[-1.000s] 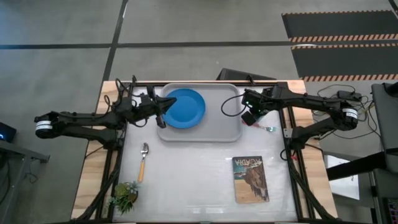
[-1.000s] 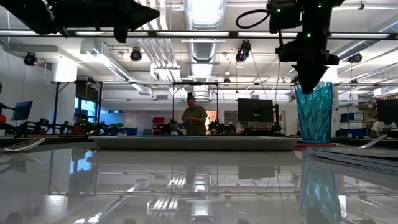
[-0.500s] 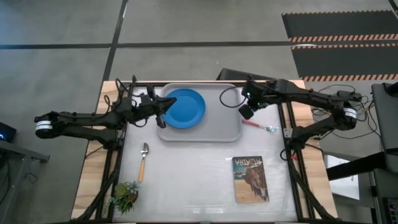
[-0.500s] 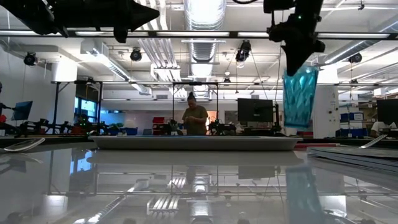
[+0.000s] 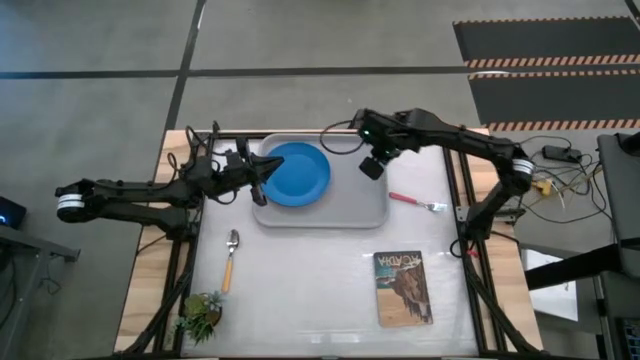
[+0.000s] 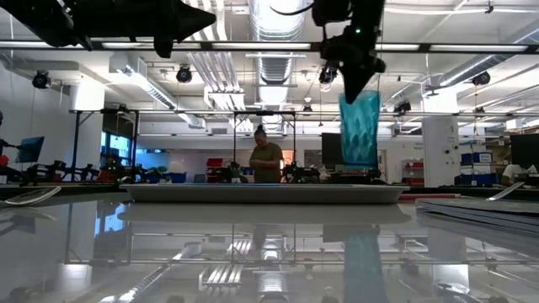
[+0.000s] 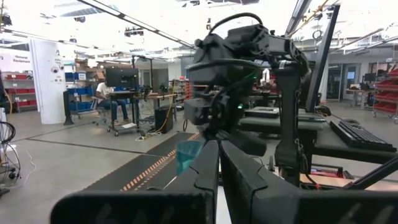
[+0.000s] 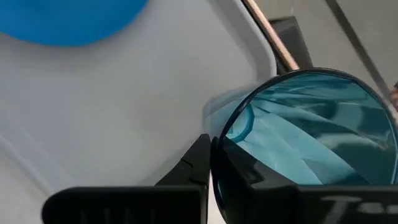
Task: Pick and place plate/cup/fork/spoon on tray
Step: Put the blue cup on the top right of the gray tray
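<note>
The teal cup (image 6: pixel 360 130) hangs from my right gripper (image 5: pixel 372 167), which is shut on it above the right far part of the grey tray (image 5: pixel 350 205). The cup's open mouth also shows in the right wrist view (image 8: pixel 311 137). The blue plate (image 5: pixel 297 173) lies flat in the tray's left half. My left gripper (image 5: pixel 263 174) is shut and empty, raised over the tray's left rim beside the plate. The pink-handled fork (image 5: pixel 410 201) lies on the table right of the tray. The orange-handled spoon (image 5: pixel 230 258) lies on the table near the left. My right gripper holds the cup by its wall at the rim (image 8: pixel 217 146), one finger outside (image 8: pixel 198 163) and one inside the cup. The fingers come from above, pointing down. The cup hangs upright below them, mouth up, lifted clear above the tray (image 6: pixel 261 194).
A brown picture-cover book (image 5: pixel 403 288) lies near the table's front right. A small plant (image 5: pixel 202 315) stands at the front left corner. Bare table shows between the spoon and the book. A person stands in the room behind the table (image 6: pixel 266 160).
My right gripper has lifted the cup from low beside the tray's right side. It has carried it toward the table's left and far edge, out over the tray. The cup stays upright.
</note>
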